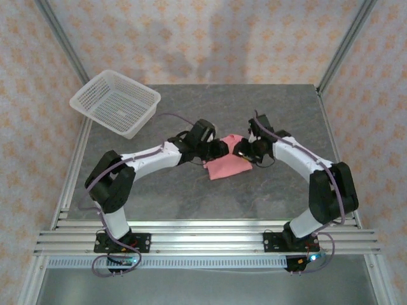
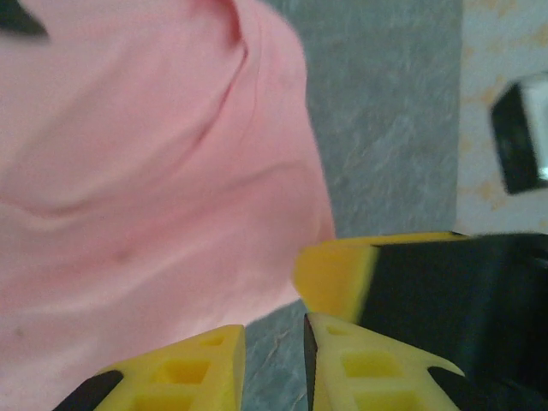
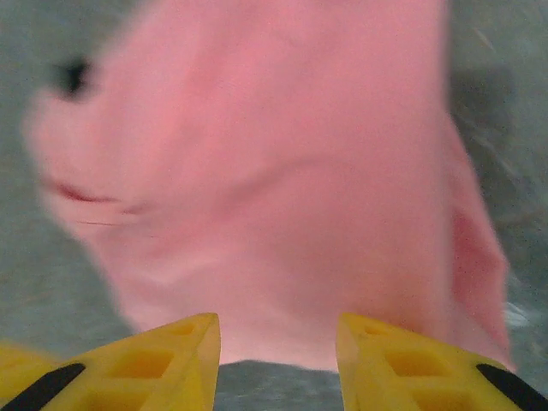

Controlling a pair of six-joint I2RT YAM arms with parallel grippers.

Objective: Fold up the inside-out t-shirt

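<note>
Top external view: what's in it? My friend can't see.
A pink t-shirt lies bunched in the middle of a grey table, with two robot arms reaching in from either side, the left claw and right claw at its far end. A white mesh basket sits at the table's far left corner.

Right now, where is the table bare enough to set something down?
Bare: the far strip right of the basket, and the stretch of table between the t-shirt and the near edge. Crowded: the centre, where left claw and right claw flank the t-shirt.
</note>
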